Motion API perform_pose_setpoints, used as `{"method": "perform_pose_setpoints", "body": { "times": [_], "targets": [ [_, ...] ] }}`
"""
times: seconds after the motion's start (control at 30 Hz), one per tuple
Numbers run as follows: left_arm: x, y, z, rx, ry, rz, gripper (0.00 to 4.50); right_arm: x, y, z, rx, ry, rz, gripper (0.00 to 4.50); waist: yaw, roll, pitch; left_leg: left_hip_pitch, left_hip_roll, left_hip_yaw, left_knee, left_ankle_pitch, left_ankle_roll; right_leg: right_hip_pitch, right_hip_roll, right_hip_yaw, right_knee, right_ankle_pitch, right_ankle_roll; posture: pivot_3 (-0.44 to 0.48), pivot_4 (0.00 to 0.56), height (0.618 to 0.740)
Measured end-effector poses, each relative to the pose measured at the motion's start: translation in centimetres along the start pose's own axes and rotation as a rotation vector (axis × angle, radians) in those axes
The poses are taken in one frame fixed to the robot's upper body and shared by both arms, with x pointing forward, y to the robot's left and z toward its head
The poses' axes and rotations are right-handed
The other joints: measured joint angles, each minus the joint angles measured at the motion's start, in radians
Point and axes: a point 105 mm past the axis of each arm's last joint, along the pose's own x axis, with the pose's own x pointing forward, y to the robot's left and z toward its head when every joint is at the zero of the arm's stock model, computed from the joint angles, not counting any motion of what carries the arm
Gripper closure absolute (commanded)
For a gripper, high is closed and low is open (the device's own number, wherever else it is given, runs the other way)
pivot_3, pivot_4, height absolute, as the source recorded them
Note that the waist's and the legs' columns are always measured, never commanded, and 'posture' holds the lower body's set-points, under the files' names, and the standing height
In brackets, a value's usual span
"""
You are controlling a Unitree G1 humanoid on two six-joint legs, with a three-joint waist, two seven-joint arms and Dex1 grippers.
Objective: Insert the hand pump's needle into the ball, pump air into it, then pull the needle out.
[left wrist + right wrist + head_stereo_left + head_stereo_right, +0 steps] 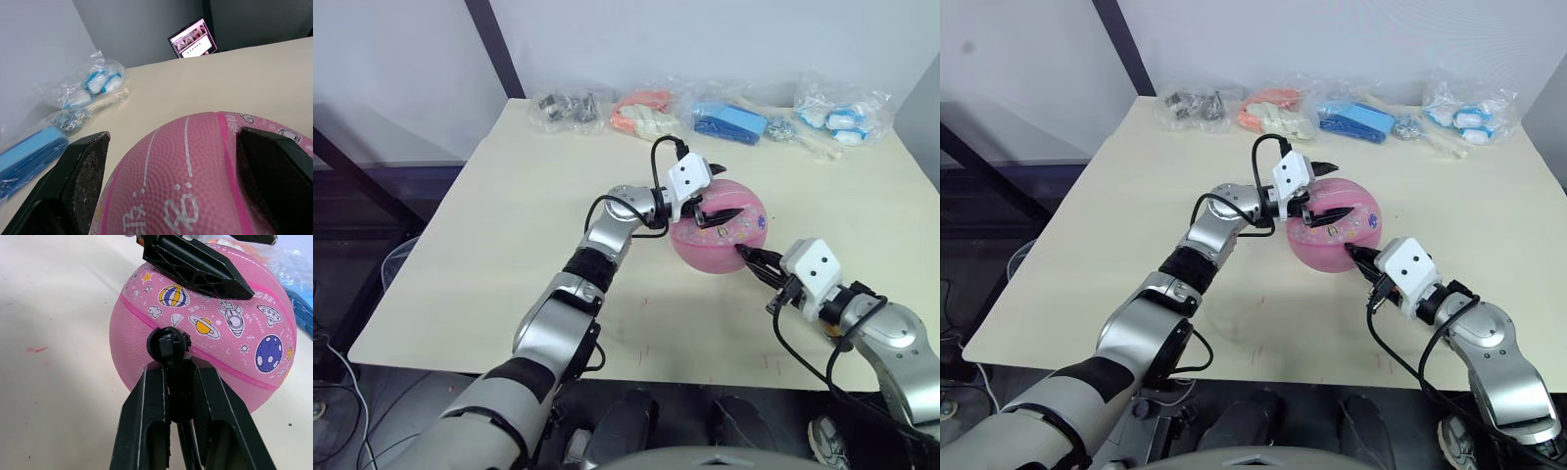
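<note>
The pink ball (720, 240) with cartoon prints rests on the middle of the table. My left gripper (729, 189) reaches over it from the left, its fingers (85, 171) spread wide and pressed against either side of the ball's upper part. My right gripper (751, 258) is at the ball's near right side, shut on a small black fitting (168, 345) whose thin black hose runs back between the fingers. The fitting's tip sits against or just off the ball (220, 333). The needle itself is hidden behind the fitting. The hand pump is mostly hidden under my right arm.
Clear plastic bags line the table's far edge: dark parts (570, 106), orange and white items (646, 113), blue items (734, 119), blue-white items (842, 116). The cream table (509, 255) lies bare left of the ball. A lit screen (193, 39) stands beyond the table.
</note>
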Motion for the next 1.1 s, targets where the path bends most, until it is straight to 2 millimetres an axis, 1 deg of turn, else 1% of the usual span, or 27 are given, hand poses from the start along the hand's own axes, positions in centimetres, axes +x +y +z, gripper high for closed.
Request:
{"method": "perform_pose_setpoints", "body": {
  "times": [0.2, 0.23, 0.27, 0.3, 0.33, 0.37, 0.4, 0.43, 0.47, 0.57, 0.6, 0.8, 0.9, 1.0, 1.1],
  "targets": [
    [0.1, -0.1, -0.1, -0.003, 0.002, 0.002, 0.00, -0.3, 0.0, 0.1, 0.006, -0.001, 0.006, 4.42, 0.000, 0.000, 0.000, 0.000, 0.000, -0.002, 0.000, 0.000, 0.000, 0.002, 0.000, -0.002, -0.001, 0.000, 0.000, 0.000, 0.150, 0.740],
    [0.0, 0.2, -0.3, -0.009, 0.007, 0.020, 0.00, -0.7, 0.0, 0.4, -0.001, -0.013, 0.013, 4.42, 0.000, 0.001, 0.000, 0.001, 0.000, -0.002, 0.000, 0.000, 0.000, 0.002, 0.000, -0.002, -0.002, 0.000, 0.000, 0.000, 0.150, 0.740],
    [-0.8, 1.0, -1.0, -0.022, 0.029, 0.064, 0.00, -1.3, 0.2, 1.7, -0.036, -0.055, 0.024, 4.42, -0.006, 0.001, -0.003, 0.003, 0.000, -0.001, -0.001, 0.000, 0.000, 0.004, 0.000, -0.001, -0.002, 0.000, 0.000, 0.000, 0.150, 0.740],
    [-1.5, 1.5, -1.7, -0.036, 0.052, 0.095, 0.00, -1.9, 0.0, 3.3, -0.087, -0.110, 0.019, 4.42, -0.018, -0.004, -0.012, 0.011, 0.001, 0.000, -0.005, 0.000, 0.000, 0.010, 0.001, 0.000, -0.002, -0.001, 0.001, 0.000, 0.150, 0.740],
    [-1.6, 1.4, -2.4, -0.056, 0.070, 0.102, 0.00, -2.3, -0.1, 4.0, -0.108, -0.138, 0.014, 4.42, -0.030, -0.007, -0.018, 0.026, 0.002, 0.000, -0.011, -0.005, 0.007, 0.024, 0.001, 0.000, -0.006, -0.004, 0.005, 0.000, 0.150, 0.740],
    [-1.8, 1.2, -3.2, -0.075, 0.085, 0.108, 0.00, -2.5, 0.0, 4.4, -0.117, -0.152, 0.016, 4.42, -0.035, -0.008, -0.020, 0.035, 0.002, 0.001, -0.017, -0.006, 0.008, 0.031, 0.001, 0.002, -0.010, -0.006, 0.008, 0.000, 0.150, 0.740],
    [-1.9, 1.1, -3.4, -0.081, 0.091, 0.111, 0.00, -2.5, 0.0, 4.5, -0.118, -0.154, 0.017, 4.42, -0.043, -0.007, -0.024, 0.041, 0.003, -0.001, -0.019, -0.007, 0.010, 0.039, 0.003, 0.002, -0.014, -0.007, 0.010, 0.000, 0.150, 0.740],
    [-2.1, 1.1, -4.0, -0.100, 0.103, 0.119, 0.00, -2.5, 0.1, 4.4, -0.112, -0.151, 0.020, 4.42, -0.052, -0.008, -0.029, 0.051, 0.003, -0.003, -0.020, -0.009, 0.011, 0.047, 0.002, 0.002, -0.013, -0.012, 0.010, 0.000, 0.150, 0.740],
    [-2.1, 1.1, -4.1, -0.105, 0.104, 0.122, 0.00, -2.5, 0.1, 4.4, -0.111, -0.151, 0.022, 4.42, -0.055, -0.008, -0.031, 0.054, 0.003, -0.003, -0.021, -0.011, 0.009, 0.050, 0.002, 0.002, -0.013, -0.014, 0.011, 0.000, 0.150, 0.740],
    [-2.2, 1.2, -4.2, -0.110, 0.105, 0.125, 0.00, -2.6, 0.2, 4.2, -0.109, -0.144, 0.028, 4.42, -0.056, -0.002, -0.034, 0.056, 0.002, -0.003, -0.021, -0.012, 0.009, 0.051, 0.001, 0.002, -0.013, -0.015, 0.011, 0.000, 0.150, 0.740],
    [-2.2, 1.2, -4.2, -0.111, 0.105, 0.126, 0.00, -2.6, 0.1, 4.2, -0.108, -0.144, 0.027, 4.42, -0.056, -0.001, -0.035, 0.056, 0.002, -0.003, -0.021, -0.011, 0.012, 0.051, 0.001, 0.002, -0.013, -0.015, 0.011, 0.000, 0.150, 0.740],
    [-2.3, 1.2, -4.2, -0.119, 0.101, 0.131, 0.00, -2.9, -0.7, 3.7, -0.076, -0.129, -0.034, 4.42, -0.055, 0.000, -0.036, 0.056, 0.002, -0.004, -0.021, -0.011, 0.012, 0.051, 0.001, 0.003, -0.013, -0.015, 0.011, 0.000, 0.150, 0.740],
    [-2.3, 1.2, -4.2, -0.125, 0.095, 0.134, 0.00, -2.8, -2.0, 3.2, -0.024, -0.122, -0.114, 4.42, -0.055, 0.000, -0.036, 0.055, 0.002, -0.004, -0.021, -0.011, 0.012, 0.050, 0.001, 0.003, -0.013, -0.015, 0.011, 0.000, 0.150, 0.740],
    [-2.5, 1.3, -4.1, -0.145, 0.073, 0.135, 0.00, -3.1, -4.1, 2.4, 0.034, -0.105, -0.223, 4.42, -0.055, 0.002, -0.035, 0.053, 0.002, -0.004, -0.021, -0.012, 0.009, 0.048, 0.001, 0.003, -0.013, -0.015, 0.011, 0.000, 0.150, 0.740],
    [-2.7, 1.3, -3.9, -0.163, 0.052, 0.131, 0.00, -3.4, -5.7, 1.5, 0.083, -0.072, -0.293, 4.42, -0.055, 0.004, -0.033, 0.050, 0.002, -0.003, -0.021, -0.011, 0.012, 0.044, 0.001, 0.004, -0.013, -0.015, 0.011, 0.000, 0.150, 0.740]
  ]
}}
